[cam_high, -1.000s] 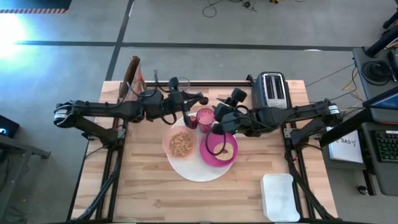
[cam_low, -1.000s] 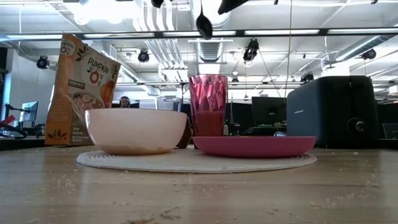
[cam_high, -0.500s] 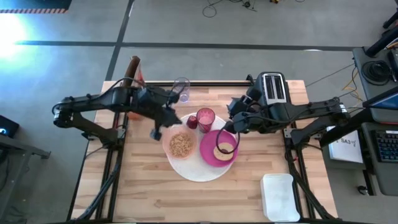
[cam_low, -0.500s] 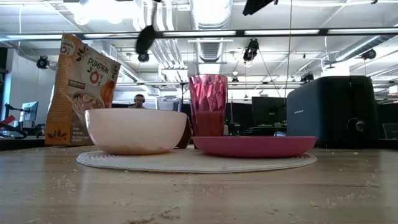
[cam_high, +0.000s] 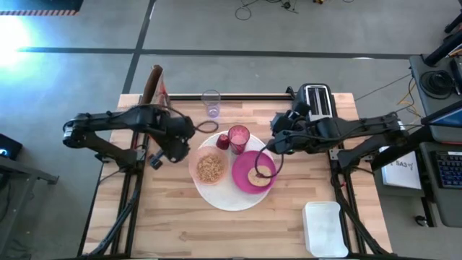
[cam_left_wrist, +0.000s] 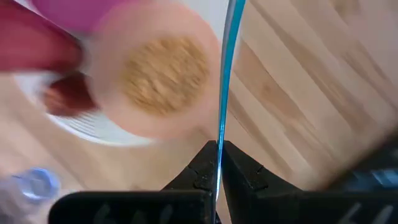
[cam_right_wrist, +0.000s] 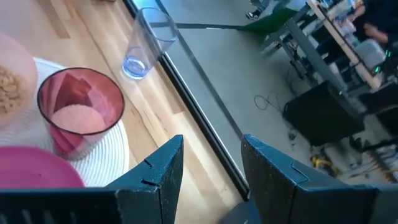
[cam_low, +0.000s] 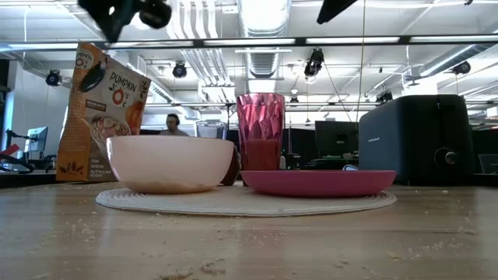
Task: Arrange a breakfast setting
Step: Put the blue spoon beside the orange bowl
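The breakfast setting sits mid-table on the big round white woven placemat [cam_high: 225, 189], which lies on the light wooden plank table [cam_high: 180, 231]. On the mat's right part we see the flat magenta plate [cam_high: 253, 173] with a cut bagel [cam_high: 260, 175] on it; on the left part, just beside the plate, the peach cereal bowl [cam_high: 209, 166] filled with tan cereal. At the mat's far edge the pink translucent faceted cup [cam_high: 239, 136] stands upright, with a small red fruit [cam_high: 223, 140] beside it, toward the bowl.

We see the left gripper [cam_high: 173, 148] raised over the table, left of the bowl. Its jaws are pressed onto the thin teal handle of the spoon [cam_left_wrist: 224, 81], whose dark bowl end hangs out to the left.

The right gripper [cam_high: 278, 141] hovers beyond the plate's far right edge, near the cup; its jaws stand spread with nothing between them.

A black two-slot toaster [cam_high: 316, 103] stands at the far right, and a colourful crinkled cereal bag [cam_low: 99, 109] at the far left.
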You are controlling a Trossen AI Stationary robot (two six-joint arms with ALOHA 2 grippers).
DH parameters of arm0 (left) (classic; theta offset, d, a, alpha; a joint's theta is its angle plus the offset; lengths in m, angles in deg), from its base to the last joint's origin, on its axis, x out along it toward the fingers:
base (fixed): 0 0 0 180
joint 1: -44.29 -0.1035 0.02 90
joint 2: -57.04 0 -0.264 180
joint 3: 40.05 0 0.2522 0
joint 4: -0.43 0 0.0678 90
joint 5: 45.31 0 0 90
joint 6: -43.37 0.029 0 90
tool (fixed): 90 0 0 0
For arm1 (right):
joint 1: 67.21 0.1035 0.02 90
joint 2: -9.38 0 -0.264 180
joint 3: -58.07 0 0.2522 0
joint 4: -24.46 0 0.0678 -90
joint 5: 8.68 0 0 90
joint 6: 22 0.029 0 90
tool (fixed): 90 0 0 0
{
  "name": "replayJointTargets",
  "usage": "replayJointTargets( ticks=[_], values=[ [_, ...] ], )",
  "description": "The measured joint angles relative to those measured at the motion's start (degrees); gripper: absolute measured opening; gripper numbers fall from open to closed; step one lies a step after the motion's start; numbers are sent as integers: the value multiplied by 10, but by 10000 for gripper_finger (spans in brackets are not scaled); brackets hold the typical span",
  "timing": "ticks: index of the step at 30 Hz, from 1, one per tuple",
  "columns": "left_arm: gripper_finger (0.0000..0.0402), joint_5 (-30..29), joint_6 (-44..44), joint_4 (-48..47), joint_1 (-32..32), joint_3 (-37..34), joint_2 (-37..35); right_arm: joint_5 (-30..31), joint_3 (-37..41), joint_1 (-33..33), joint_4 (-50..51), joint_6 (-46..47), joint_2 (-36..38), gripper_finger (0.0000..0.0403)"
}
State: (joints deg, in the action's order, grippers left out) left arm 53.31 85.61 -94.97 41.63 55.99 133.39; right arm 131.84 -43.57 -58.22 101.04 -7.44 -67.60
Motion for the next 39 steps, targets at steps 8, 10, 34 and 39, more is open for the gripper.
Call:
replayJointTargets(
  ticks=[8,10,34,39],
  values=[
    [0,-6,83,-42,4,-75,39,-3,7,0,45,112,51,146],
    [0,-20,115,-50,4,-96,57,-16,11,0,44,122,59,144],
    [0,-252,380,48,37,-173,236,-45,94,1,51,120,109,144],
    [0,-247,364,86,52,-173,247,-63,117,5,5,117,159,144]
  ],
)
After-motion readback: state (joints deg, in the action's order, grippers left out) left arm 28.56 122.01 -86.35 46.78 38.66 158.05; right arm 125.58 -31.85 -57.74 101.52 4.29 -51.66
